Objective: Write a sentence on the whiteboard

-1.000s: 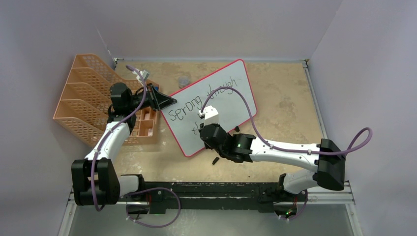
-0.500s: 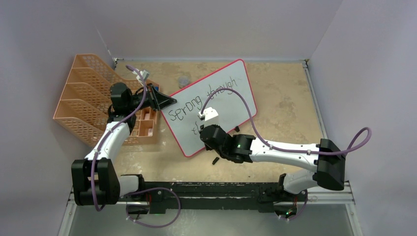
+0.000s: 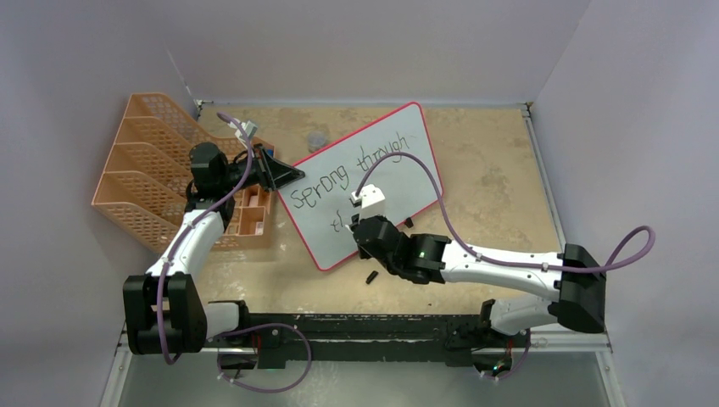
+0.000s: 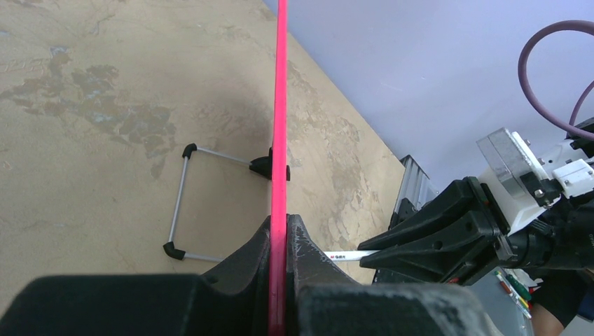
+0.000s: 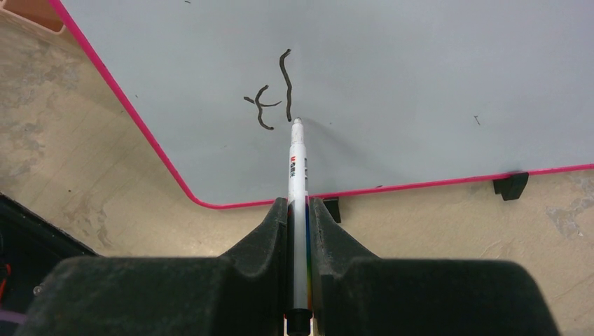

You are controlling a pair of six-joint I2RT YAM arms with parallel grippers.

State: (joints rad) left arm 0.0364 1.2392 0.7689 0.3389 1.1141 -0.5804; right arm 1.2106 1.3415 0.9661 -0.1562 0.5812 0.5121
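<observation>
Mid-table, the whiteboard [image 3: 398,153] stood propped while the left gripper [image 4: 280,234] clamped its red-pink frame at the left edge, seemingly to steady it for writing. The right gripper [image 5: 299,210] pinched a white marker [image 5: 297,161], its tip just off the sentence [image 5: 270,98] at line 2's 2 strokes, near-left on the board.

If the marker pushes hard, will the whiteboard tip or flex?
Probably stiff: the whiteboard shows a straight pink edge. Likely tippy alone, standing on a thin wire stand; the left end effector clamped on its frame probably steadies it.
</observation>
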